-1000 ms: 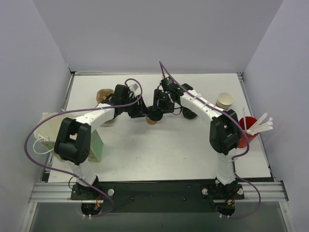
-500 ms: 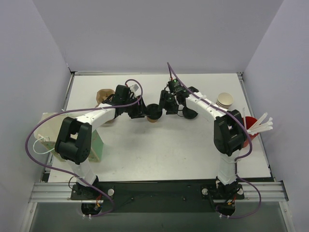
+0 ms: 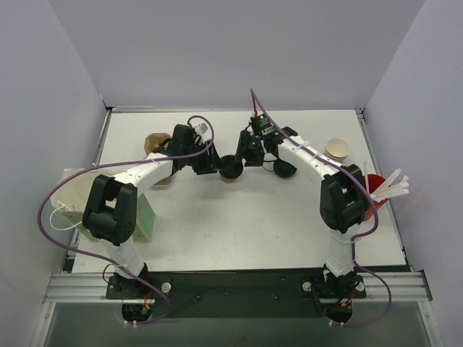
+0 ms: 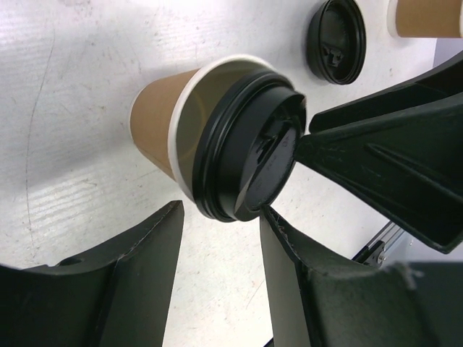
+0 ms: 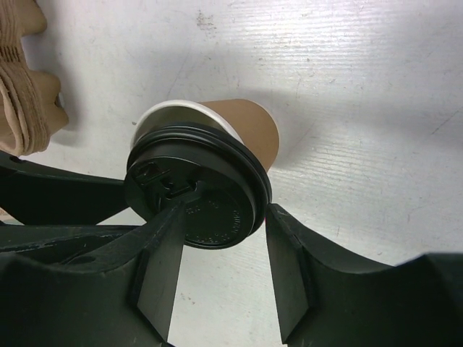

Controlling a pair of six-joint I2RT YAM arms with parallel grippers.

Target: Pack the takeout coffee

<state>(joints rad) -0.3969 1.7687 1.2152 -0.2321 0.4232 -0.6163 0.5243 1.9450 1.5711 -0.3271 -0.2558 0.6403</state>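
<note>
The takeout coffee (image 3: 231, 168) is a brown paper cup (image 4: 163, 119) standing at the middle back of the table. Its black lid (image 4: 249, 155) sits crooked, with the white rim showing on one side (image 5: 170, 112). My left gripper (image 4: 221, 238) is open, its fingertips just short of the lid's edge, to the cup's left in the top view (image 3: 212, 165). My right gripper (image 5: 221, 231) is open; one finger lies across the lid's top and the other beside its rim. In the top view it is to the cup's right (image 3: 246, 155).
A spare black lid (image 3: 283, 170) lies right of the cup. A stack of cream cups (image 3: 336, 150) and a red cup of white stirrers (image 3: 372, 191) stand at the right. The tan pulp carrier (image 3: 155, 144) is at the back left, and a paper bag (image 3: 145, 217) lies at the left edge.
My right gripper has shifted slightly back and to the right over the cup. The cup and lid stay in place. The left arm has barely moved.
</note>
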